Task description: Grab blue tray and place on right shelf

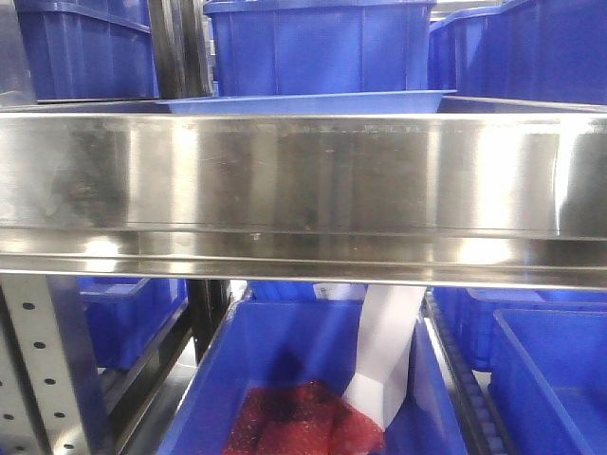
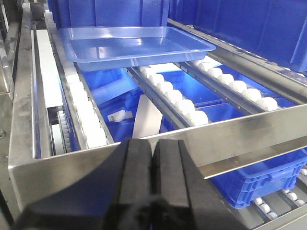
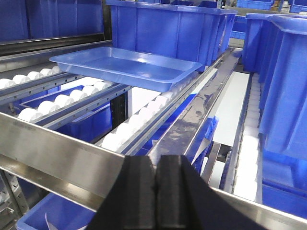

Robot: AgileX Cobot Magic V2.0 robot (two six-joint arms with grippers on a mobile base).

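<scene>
The light blue tray (image 2: 134, 45) lies flat on the white rollers of the right shelf (image 2: 110, 160), behind its shiny steel front rail (image 1: 303, 180). Only the tray's rim (image 1: 303, 102) shows over that rail in the front view. From the right wrist the blue tray (image 3: 124, 67) sits well back on the rollers. My left gripper (image 2: 153, 148) is shut and empty, just in front of the rail. My right gripper (image 3: 157, 165) is also shut and empty, at the rail, apart from the tray.
Deep dark-blue bins (image 3: 168, 28) stand behind the tray and to the right (image 3: 283, 81). More bins (image 1: 303, 379) sit on the level below, one holding red mesh (image 1: 303, 422) and a white piece (image 1: 384, 355). A perforated grey upright (image 1: 43, 370) is at lower left.
</scene>
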